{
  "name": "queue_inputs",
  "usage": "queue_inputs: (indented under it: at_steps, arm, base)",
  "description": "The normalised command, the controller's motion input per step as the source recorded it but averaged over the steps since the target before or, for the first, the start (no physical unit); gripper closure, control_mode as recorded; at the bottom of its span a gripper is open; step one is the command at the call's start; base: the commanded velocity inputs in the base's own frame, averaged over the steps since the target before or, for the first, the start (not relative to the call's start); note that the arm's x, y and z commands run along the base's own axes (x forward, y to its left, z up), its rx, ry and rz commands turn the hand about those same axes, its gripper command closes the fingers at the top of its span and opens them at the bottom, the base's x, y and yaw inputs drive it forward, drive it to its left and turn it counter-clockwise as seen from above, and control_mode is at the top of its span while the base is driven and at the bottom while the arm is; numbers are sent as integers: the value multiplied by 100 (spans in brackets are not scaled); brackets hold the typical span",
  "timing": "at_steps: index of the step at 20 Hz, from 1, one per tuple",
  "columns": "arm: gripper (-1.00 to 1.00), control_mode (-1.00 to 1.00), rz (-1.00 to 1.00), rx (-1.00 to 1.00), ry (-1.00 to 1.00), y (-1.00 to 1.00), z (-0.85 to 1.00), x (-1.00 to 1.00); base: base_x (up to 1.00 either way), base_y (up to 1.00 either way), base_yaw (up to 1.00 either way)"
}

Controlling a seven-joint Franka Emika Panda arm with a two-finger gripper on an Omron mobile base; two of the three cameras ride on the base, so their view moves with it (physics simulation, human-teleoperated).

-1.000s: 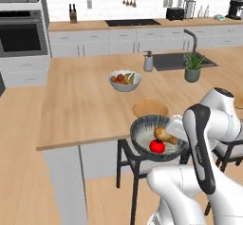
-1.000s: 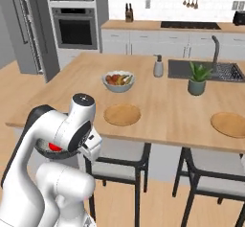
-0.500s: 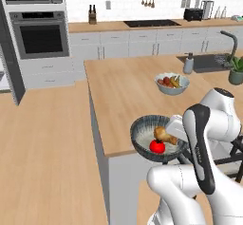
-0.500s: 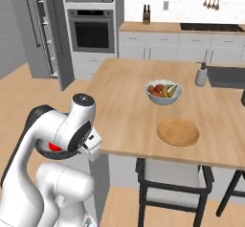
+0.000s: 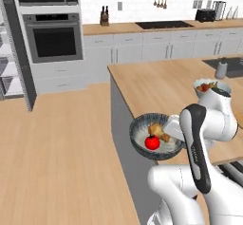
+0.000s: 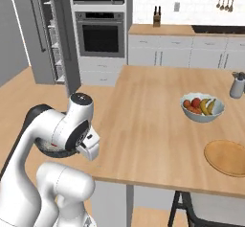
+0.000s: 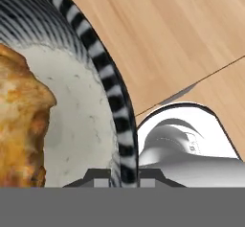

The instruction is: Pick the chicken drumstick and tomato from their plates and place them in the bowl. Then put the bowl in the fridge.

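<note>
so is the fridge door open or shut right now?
Open. In the right base view the fridge door is swung out, showing white inner shelves; the gripper holds the bowl by its rim.

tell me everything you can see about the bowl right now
The bowl is round, ceramic-looking, dark grey-blue with pale stripes on its wall and a speckled whitish inside. It sits level in the air beside the island's edge, above the wood floor, touching no counter. Inside lie the drumstick and the tomato, close together. The gripper holds it by the rim: the hand view shows the striped rim running down between the fingers.
</note>
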Motion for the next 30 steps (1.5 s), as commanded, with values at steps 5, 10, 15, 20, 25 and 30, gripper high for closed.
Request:
queue_inputs:
  at_steps: [5,10,15,20,25,30]
  arm:
    - [100,100,0,0,0,0,0,0]
    - [100,100,0,0,0,0,0,0]
    - [100,100,0,0,0,0,0,0]
    - [100,100,0,0,0,0,0,0]
    - [100,100,0,0,0,0,0,0]
    - [100,100,0,0,0,0,0,0]
  base:
    - [58,100,-1]
    - [23,100,0]
    - [-1,100,-3]
    - [37,100,0]
    - [92,100,0]
    - [100,100,-11]
